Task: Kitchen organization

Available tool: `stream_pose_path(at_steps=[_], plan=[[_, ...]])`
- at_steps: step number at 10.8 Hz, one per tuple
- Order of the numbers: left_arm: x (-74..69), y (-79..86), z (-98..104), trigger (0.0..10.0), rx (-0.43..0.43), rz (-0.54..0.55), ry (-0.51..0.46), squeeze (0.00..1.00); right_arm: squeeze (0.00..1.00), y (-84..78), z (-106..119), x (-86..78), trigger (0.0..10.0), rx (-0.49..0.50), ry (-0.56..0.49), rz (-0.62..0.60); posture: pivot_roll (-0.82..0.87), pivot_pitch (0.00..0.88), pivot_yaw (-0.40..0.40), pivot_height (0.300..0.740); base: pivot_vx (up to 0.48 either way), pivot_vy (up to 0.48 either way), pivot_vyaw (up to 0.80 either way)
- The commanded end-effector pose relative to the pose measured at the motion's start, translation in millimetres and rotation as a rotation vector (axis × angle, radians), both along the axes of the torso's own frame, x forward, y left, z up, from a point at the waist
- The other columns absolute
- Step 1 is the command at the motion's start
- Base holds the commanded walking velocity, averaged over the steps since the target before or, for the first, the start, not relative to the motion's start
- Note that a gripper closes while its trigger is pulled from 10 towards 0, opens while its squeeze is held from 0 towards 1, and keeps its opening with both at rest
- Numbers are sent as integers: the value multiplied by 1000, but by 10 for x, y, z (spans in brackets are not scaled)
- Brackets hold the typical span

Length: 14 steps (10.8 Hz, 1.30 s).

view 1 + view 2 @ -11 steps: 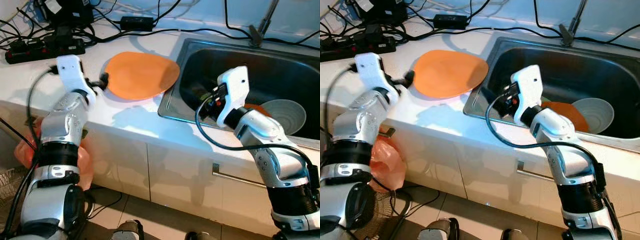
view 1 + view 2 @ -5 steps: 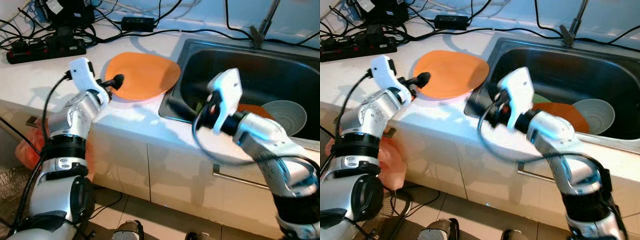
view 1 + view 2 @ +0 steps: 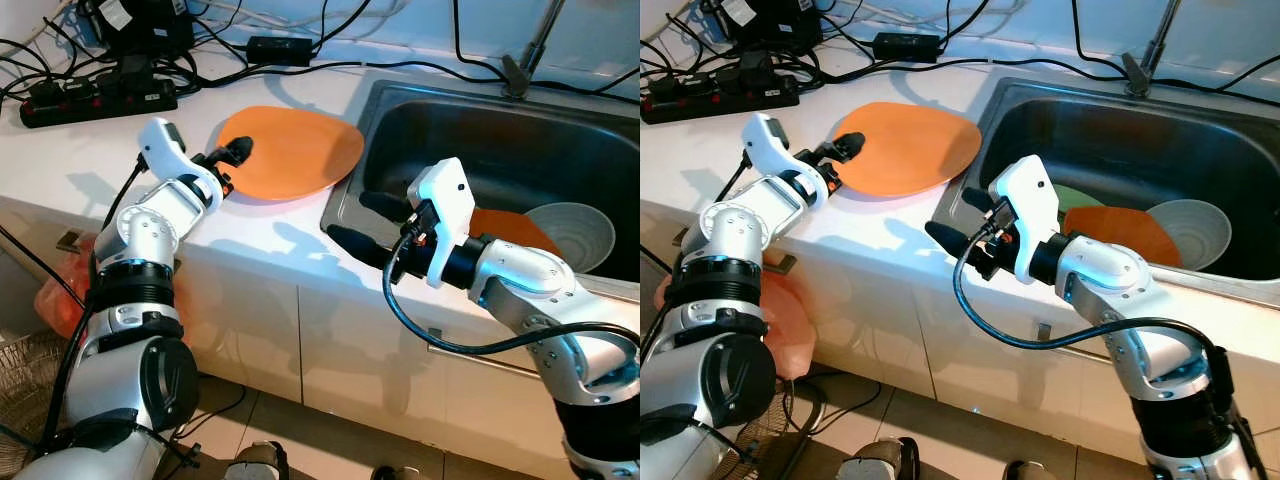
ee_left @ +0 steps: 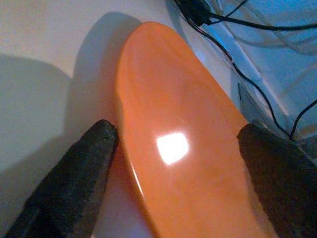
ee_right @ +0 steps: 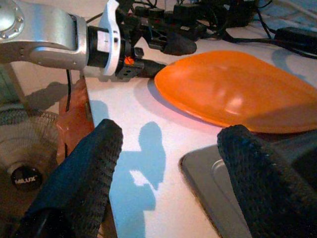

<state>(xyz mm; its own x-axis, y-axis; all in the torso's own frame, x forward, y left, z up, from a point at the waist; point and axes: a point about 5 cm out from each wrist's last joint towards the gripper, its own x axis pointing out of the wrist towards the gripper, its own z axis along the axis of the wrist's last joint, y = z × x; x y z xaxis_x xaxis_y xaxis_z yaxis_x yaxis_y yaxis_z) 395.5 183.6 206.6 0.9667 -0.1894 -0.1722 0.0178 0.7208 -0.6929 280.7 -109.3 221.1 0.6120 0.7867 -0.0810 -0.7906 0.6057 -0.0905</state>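
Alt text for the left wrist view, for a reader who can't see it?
An orange plate lies on a white counter, its near rim between the left gripper's two open black fingers. Black cables run behind it.

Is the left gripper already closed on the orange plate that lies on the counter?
No. In the left wrist view the left gripper is open, its two fingers spread on either side of the orange plate's edge.

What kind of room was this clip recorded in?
Most likely a home kitchen: a stainless steel sink set into a white counter, dishes inside it, a tap above, and cabinet fronts below.
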Motion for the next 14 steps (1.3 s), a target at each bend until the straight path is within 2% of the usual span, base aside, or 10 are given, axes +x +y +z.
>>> stream_pose_path(at_steps=[1, 6, 14], plan=[[-30, -62, -207, 0, -23, -26, 106, 0, 0, 24, -14, -66, 10000, -16, 14, 41, 90, 101, 38, 740, 0, 0, 0], [-38, -70, -200, 0, -103, -34, 117, 0, 0, 7, -45, -36, 10000, -33, 23, 20, 95, 101, 39, 740, 0, 0, 0], [-33, -58, -155, 0, -148, -30, 85, 0, 0, -13, -86, -16, 10000, -41, 35, -1, 93, 105, 37, 740, 0, 0, 0]])
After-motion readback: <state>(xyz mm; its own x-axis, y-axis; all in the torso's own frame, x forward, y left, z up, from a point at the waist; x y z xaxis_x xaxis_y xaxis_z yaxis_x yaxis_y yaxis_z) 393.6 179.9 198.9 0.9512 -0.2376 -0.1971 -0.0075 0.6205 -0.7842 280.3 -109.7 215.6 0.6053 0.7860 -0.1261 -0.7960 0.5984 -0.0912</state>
